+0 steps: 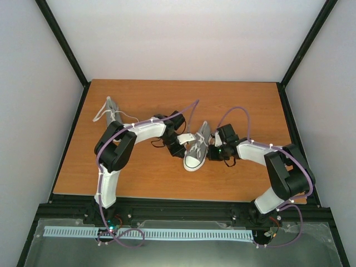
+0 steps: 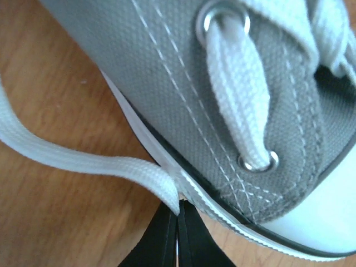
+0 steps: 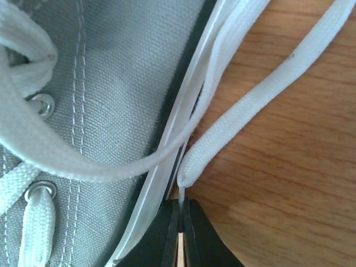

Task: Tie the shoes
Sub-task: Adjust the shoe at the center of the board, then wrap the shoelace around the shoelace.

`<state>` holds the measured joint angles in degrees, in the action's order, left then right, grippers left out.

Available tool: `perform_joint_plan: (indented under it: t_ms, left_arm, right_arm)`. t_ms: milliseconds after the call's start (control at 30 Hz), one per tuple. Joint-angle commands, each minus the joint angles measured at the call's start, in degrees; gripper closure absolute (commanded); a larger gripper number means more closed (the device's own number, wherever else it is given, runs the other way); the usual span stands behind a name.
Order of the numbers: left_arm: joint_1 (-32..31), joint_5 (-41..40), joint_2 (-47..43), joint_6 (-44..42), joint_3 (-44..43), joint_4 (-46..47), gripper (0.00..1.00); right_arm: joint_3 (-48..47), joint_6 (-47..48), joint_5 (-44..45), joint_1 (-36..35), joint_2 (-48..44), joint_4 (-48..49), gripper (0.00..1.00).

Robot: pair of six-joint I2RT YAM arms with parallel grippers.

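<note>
**Item 1: left arm (image 1: 115, 149).** From my station I see it rise from its base at the near edge. The elbow is folded over the left half of the table (image 1: 250, 105), the forearm runs rightward, and the wrist dips toward the centre shoe.

**Item 2: left gripper (image 2: 178, 219).** The black fingers are pressed together on a white lace strand (image 2: 83, 161), nipping it just beside the shoe's white sole. From the pinch, the strand trails off leftward across the wood.

**Item 3: right arm (image 1: 286, 169).** Its elbow is bunched over the right near corner. The forearm reaches leftward and the wrist turns in at the shoe's other flank.

**Item 4: right gripper (image 3: 181, 210).** The fingers are closed tight on a folded lace end (image 3: 278, 78), gripped at the fold close against the sole edge. The lace then runs up and to the right over the table.

**Item 5: centre shoe (image 1: 196, 149).** This grey canvas shoe lies mid-table between the two grippers, with its white toe cap toward the near edge. In my wrist views the lace passes through metal eyelets.

**Item 6: second shoe (image 1: 113, 110).** It sits at the back left of the table, well apart from both grippers. Its loose white laces straggle onto the wood.
</note>
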<state>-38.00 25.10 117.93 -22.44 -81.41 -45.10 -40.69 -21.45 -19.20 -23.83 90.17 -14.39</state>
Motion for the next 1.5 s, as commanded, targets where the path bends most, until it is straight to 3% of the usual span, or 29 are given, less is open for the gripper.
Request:
perform_joint_plan:
  t_ms: [0, 267, 700, 867, 1067, 1167, 1300, 1467]
  left_arm:
    - [-0.7, 5.1, -3.0, -0.4, 1.1, -1.6, 0.99]
    - [-2.5, 8.5, -3.6, -1.2, 2.6, -3.4, 0.99]
    - [-0.6, 3.6, -7.5, -2.9, 3.7, -4.8, 0.99]
    - [0.2, 4.2, -10.7, -5.0, 2.7, -10.3, 0.99]
    - [7.5, 3.9, -15.9, -5.5, -5.3, -18.8, 0.99]
    - [9.3, 4.0, -18.2, -5.8, -10.7, -21.5, 0.99]
    - [9.3, 7.3, -18.8, -6.6, -17.3, -23.7, 0.99]
    - [9.3, 10.1, -18.6, -6.5, -23.4, -25.2, 0.99]
  right_arm:
    - [-0.8, 0.1, 0.0, -0.9, -0.3, 1.1, 0.97]
    - [-2.4, -3.0, -2.8, -4.8, 3.0, 4.1, 0.97]
    - [-1.4, -8.3, 0.6, -10.9, -0.9, 3.4, 0.97]
    - [-2.2, -4.8, 6.2, -8.4, -4.9, -2.0, 0.97]
    - [-1.7, 0.3, 9.5, -0.5, -14.3, -11.9, 0.97]
    - [-2.0, 4.6, 7.5, 3.1, -18.5, -16.2, 0.83]
    - [-5.6, 11.8, 6.1, 3.0, -20.2, -21.6, 0.54]
    - [-9.8, 21.4, 0.1, -1.7, -20.4, -16.6, 0.43]
